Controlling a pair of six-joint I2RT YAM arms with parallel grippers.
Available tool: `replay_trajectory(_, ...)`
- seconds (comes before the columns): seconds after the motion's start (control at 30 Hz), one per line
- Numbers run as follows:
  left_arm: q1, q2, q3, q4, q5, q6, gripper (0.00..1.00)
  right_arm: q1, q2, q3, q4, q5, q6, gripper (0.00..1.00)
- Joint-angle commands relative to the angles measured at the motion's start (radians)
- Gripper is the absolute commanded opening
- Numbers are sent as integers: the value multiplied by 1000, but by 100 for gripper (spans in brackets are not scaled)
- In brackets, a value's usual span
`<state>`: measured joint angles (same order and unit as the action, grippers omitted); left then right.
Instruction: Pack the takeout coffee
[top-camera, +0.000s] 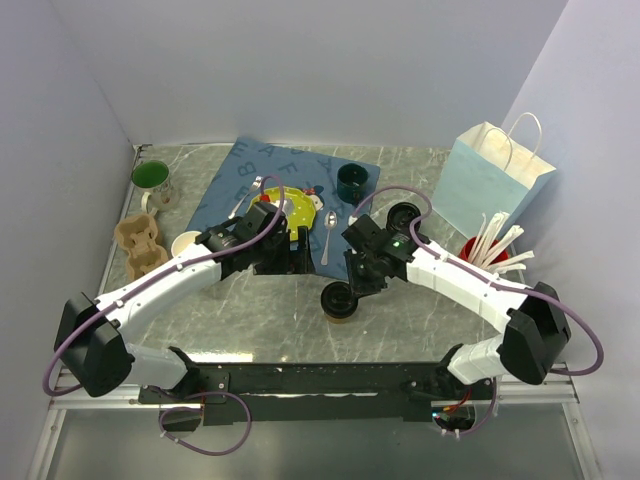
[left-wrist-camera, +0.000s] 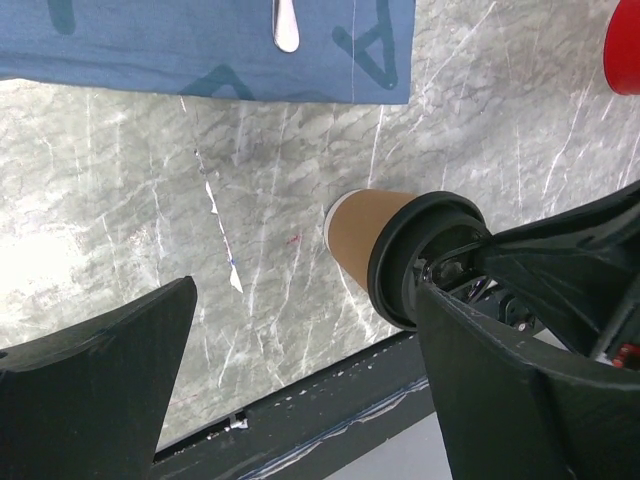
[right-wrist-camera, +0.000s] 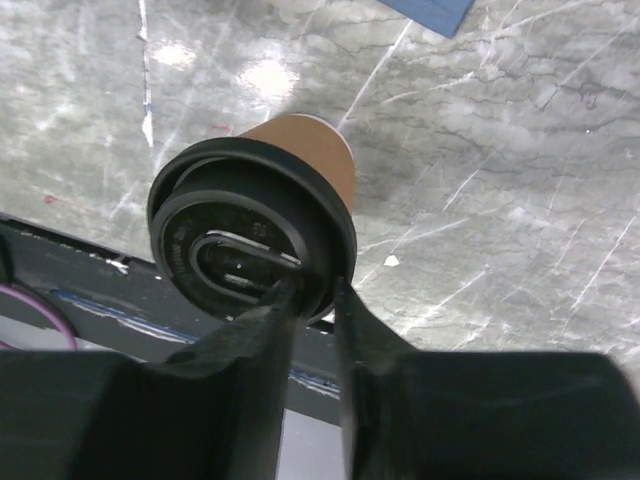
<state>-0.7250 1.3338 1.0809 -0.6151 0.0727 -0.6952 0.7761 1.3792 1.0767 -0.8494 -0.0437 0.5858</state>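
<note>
Currently, the marble table (top-camera: 270, 310) is carrying a blue placemat (top-camera: 225, 175), which is serving here as the reference. A light-blue paper bag (top-camera: 490, 185) is standing upright to the right of the placemat, and a cardboard cup carrier (top-camera: 140, 245) is lying to its left.

The left gripper (left-wrist-camera: 305, 300) is hovering over the placemat's near edge with its jaws spread wide and gripping nothing.

The right gripper (right-wrist-camera: 312, 290) is reaching in just off the placemat's near-right corner. Its jaws are drawn almost together and are pinching the rim of the lid (right-wrist-camera: 240, 240), one finger on top and one outside.

The takeout coffee (top-camera: 339, 301) is standing upright on bare marble, in front of the placemat's near edge.

The step in hand appears to be the grasp, with the lift not yet begun. The next move is likely calling for a slow, vertical raise, since a rim pinch may be pulling the lid loose. Carrying the cup to the bag or the carrier is then following; which one cannot be told.
</note>
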Motion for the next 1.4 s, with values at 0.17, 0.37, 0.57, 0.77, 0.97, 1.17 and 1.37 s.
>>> replay_trajectory(0.17, 1, -31, 2, -5, -37, -7, 97, -9, -31, 25, -39, 73, -15, 3)
replay_trajectory(0.37, 1, -28, 34, -14, -37, -15, 97, -202, -184, -55, -154, 111, -41, 0)
replay_trajectory(0.57, 2, -1, 73, 5, -42, 8, 97, -452, -219, -81, -202, 168, -161, 2)
replay_trajectory(0.77, 2, 13, 99, -23, -48, 19, 97, -535, -198, -124, -174, 165, -167, 6)
replay_trajectory(0.97, 4, -18, 102, -49, -70, 28, 97, -566, -210, -159, -166, 205, -149, 12)
replay_trajectory(1.17, 3, -51, 128, -84, -114, 7, 97, -577, -212, -36, -215, 190, -150, 30)
replay_trajectory(1.37, 2, -76, 208, -152, -162, 13, 97, -581, -174, 243, -209, 181, -260, 41)
